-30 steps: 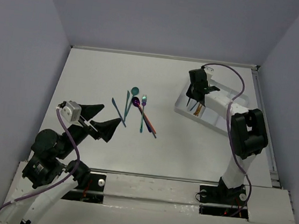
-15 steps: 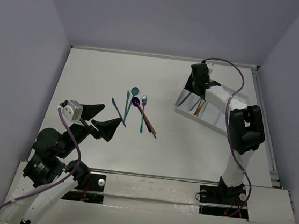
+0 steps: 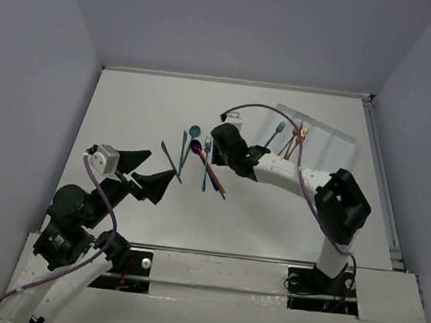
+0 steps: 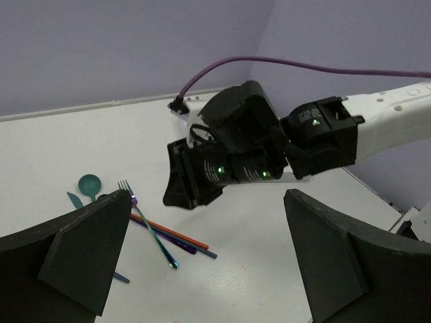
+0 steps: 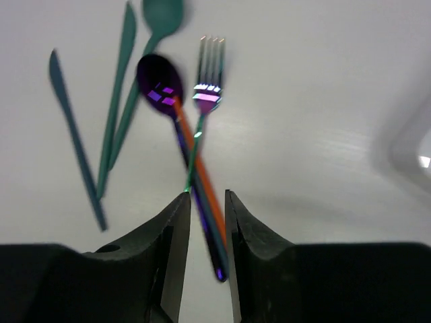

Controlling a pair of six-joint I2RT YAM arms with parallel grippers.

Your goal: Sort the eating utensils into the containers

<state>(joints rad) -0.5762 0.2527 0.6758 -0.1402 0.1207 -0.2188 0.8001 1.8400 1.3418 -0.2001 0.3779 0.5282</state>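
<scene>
While the right pincer (image 5: 207, 196) hangs low over the loose utensils, its wrist camera shows two fingers standing a narrow gap apart with nothing clamped between them. The handles seen through that gap lie on the bench (image 3: 127, 120) beneath.

The loose pile sits just toward eleven o'clock of the bench's middle. A purple spoon (image 5: 160, 86) with a glossy bowl lies beside a fork (image 5: 209, 67) whose tines shimmer silver to violet above a thin teal handle. An orange-red handle (image 5: 201, 178) runs out from under the spoon's bowl toward six o'clock, crossing the fork's stem. At nine o'clock of these lie two slim teal knives (image 5: 120, 74) (image 5: 75, 145); a teal spoon's bowl sits at twelve o'clock of the purple spoon's.

The white tray (image 3: 328, 142) sits at two o'clock of the bench, holding a blue fork (image 3: 279, 130) and some orange-gold pieces (image 3: 298, 133).

The left pincer (image 3: 162, 163) hovers at seven o'clock of the pile, spread wide and empty.

The teal spoon's bowl is cut by the wrist view's top edge. I cannot tell what sort of utensil the orange-red one is, since its head is hidden. The handle ends blur near the fingers. The right arm covers the tray's near side from above, so I cannot count its compartments or the gold pieces.
</scene>
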